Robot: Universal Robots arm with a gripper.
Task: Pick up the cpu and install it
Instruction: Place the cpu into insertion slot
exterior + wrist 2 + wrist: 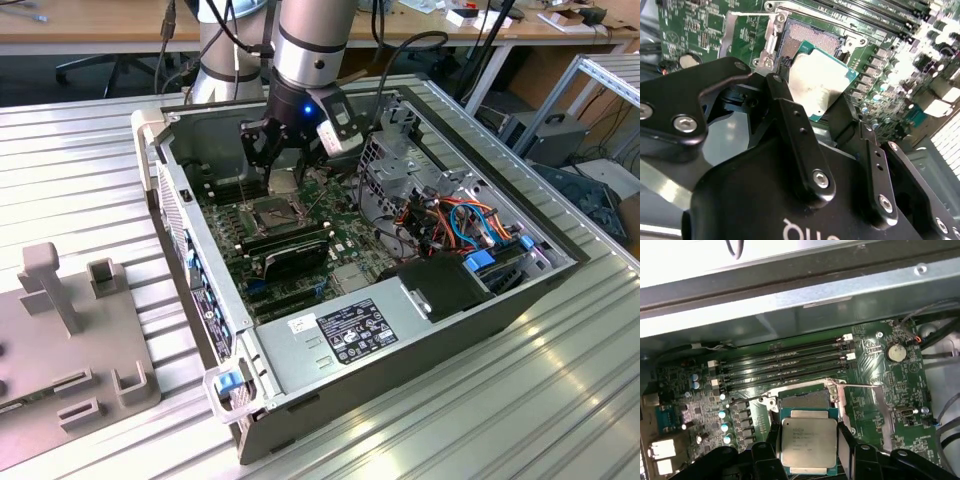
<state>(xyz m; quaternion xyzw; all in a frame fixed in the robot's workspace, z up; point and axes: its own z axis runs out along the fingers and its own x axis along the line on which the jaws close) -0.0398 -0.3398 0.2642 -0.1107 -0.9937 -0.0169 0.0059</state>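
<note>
Gripper (pixel 808 436) pinched cpu (pixel 807 447) flat by two opposite edges; open socket (pixel 802 396) lay just beyond cpu, toward memory slots (pixel 785 365) on motherboard (pixel 875 407).

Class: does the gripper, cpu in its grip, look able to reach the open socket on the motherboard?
Probably yes: the gripper holds the cpu close by the uncovered socket, with nothing seen between them.
</note>
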